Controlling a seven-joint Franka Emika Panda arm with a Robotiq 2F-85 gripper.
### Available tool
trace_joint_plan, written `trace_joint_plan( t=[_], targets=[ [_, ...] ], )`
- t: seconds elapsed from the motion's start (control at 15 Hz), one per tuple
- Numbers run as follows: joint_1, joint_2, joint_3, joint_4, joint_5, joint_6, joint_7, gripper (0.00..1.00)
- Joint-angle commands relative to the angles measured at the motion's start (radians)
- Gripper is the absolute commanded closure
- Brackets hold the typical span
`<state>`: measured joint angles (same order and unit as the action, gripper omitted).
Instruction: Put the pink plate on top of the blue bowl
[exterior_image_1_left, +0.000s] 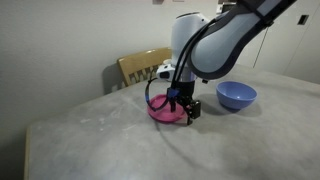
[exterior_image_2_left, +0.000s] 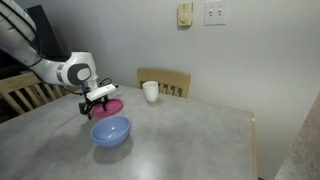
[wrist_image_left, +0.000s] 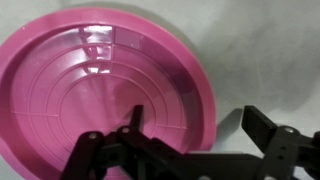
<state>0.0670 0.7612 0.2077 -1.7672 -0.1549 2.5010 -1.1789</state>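
Directly below the wrist camera, the pink plate (wrist_image_left: 100, 90) is lying flat on the table (wrist_image_left: 270, 50), its rim running between the fingers of the gripper (wrist_image_left: 200, 128). Jaws are standing spread: one finger hanging over the plate's floor, the other outside over bare table. Rim contact probably not made; view unclear. Arm (exterior_image_1_left: 215, 45) is bending down steeply from above. Beyond, the blue bowl (exterior_image_1_left: 236, 95) is sitting upright, apart from the plate.

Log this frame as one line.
phase: pre-grasp | jaws: open, straddling pink plate rim | blue bowl: apart from plate, uncovered | stack: not done
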Motion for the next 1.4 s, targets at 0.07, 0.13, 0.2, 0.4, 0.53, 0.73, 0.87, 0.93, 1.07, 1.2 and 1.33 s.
trace_joint_plan(
  t=[0.07,0.13,0.2,0.4,0.53,0.73,0.87,0.93,1.07,1.2,1.33],
  targets=[
    [-0.021,0.034,0.018,0.045,0.009,-0.032,-0.022,0.0],
    [-0.021,0.036,0.017,0.048,0.008,-0.031,-0.023,0.0],
    [-0.021,0.035,0.017,0.048,0.008,-0.033,-0.023,0.0],
    [-0.016,0.032,0.013,0.05,0.005,-0.036,-0.017,0.0],
    [-0.01,0.025,0.01,0.049,-0.001,-0.035,-0.012,0.0],
    [-0.008,0.029,0.009,0.058,-0.001,-0.043,-0.011,0.0],
    [-0.007,0.031,0.011,0.061,0.0,-0.05,-0.012,0.0],
    [-0.005,0.035,0.01,0.066,-0.001,-0.056,-0.012,0.0],
    [-0.004,0.038,0.012,0.071,0.0,-0.063,-0.013,0.0],
    [0.0,0.041,0.013,0.077,-0.002,-0.068,-0.013,0.0],
    [0.005,0.046,0.013,0.085,-0.004,-0.073,-0.013,0.0]
  ],
)
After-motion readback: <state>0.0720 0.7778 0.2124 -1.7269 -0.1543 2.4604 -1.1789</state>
